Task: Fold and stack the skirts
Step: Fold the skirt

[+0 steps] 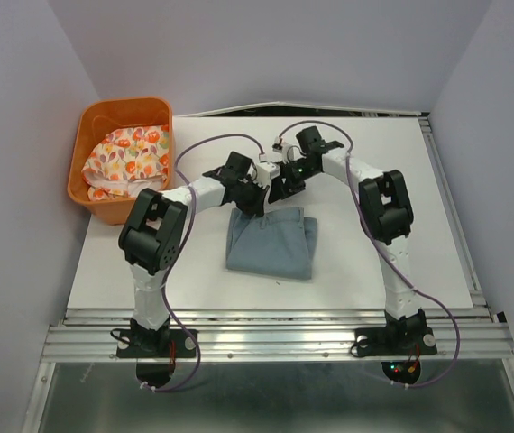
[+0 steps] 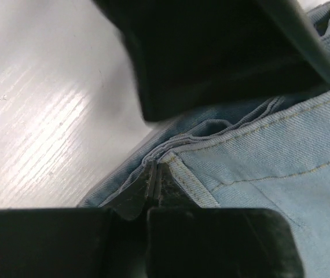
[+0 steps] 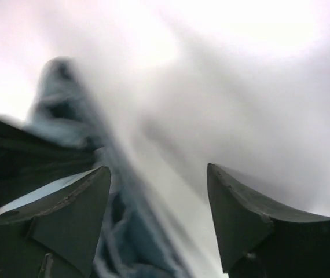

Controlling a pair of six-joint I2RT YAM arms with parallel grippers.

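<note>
**Denim skirt (image 1: 270,244) folded at centre of worktop (image 1: 401,262); floral skirt (image 1: 129,158) in orange basket (image 1: 108,210), far left**

From left wrist alone: left gripper (image 2: 153,185) clenched on denim hem corner. From right wrist, blurred: right gripper (image 3: 159,197) released, spread by the far edge. Bare worktop right of the fold.

- Two skirts are showing: one light blue denim skirt (image 1: 270,244) and one floral-print skirt (image 1: 126,158).
- One orange basket (image 1: 95,206) is standing by, and one white bench (image 1: 401,253) is carrying things.
- Two arms are reaching in: one left arm (image 1: 153,234), one right arm (image 1: 385,212).
- Two pincers are showing: one left pincer (image 2: 153,185), one right pincer (image 3: 158,174).
</note>
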